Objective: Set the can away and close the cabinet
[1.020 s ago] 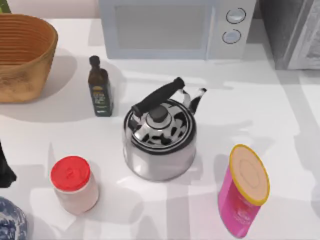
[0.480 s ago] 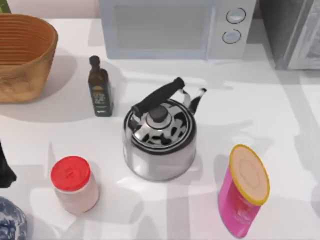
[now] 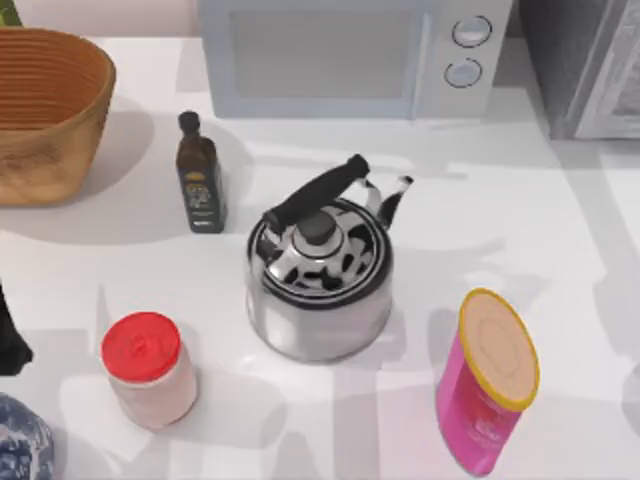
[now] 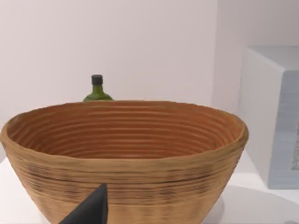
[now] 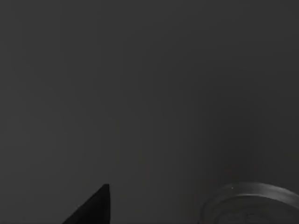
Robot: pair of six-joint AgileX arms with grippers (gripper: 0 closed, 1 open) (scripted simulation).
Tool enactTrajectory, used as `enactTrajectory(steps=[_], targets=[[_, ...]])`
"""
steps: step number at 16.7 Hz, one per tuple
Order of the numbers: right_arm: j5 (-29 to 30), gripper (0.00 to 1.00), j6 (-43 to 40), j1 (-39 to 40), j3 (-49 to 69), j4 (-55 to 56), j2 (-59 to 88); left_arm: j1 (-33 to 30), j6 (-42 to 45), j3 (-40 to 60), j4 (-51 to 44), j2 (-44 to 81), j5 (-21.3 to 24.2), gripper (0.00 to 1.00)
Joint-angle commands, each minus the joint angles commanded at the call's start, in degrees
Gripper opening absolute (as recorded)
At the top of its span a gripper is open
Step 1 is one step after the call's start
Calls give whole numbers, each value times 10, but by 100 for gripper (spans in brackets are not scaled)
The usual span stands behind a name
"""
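Observation:
The can is in view. The grey cabinet (image 3: pixel 585 65) stands at the table's back right corner, with a paler panel along its right side. My left arm (image 3: pixel 10 340) sits parked at the table's left edge. A dark tip of my left gripper (image 4: pixel 93 211) shows in the left wrist view, right in front of the woven basket (image 4: pixel 124 154). The right wrist view is dark.
A cow-patterned kettle (image 3: pixel 318 275) stands mid-table. A red-lidded jar (image 3: pixel 148 368) is front left and a pink canister (image 3: pixel 488 385) front right. An oil bottle (image 3: pixel 200 175), the basket (image 3: pixel 45 115) and a microwave (image 3: pixel 350 55) line the back. A blue-patterned dish (image 3: pixel 18 445) is at the front left corner.

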Motion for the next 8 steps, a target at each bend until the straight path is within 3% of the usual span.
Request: enactTrajectory(steps=[4,8], targets=[[-27,100,-14,-1,-150,65,-141,0,0,0,0,0,0,100],[-49,100,-28,-12,-387,140,-334,0,0,0,0,0,0,100]])
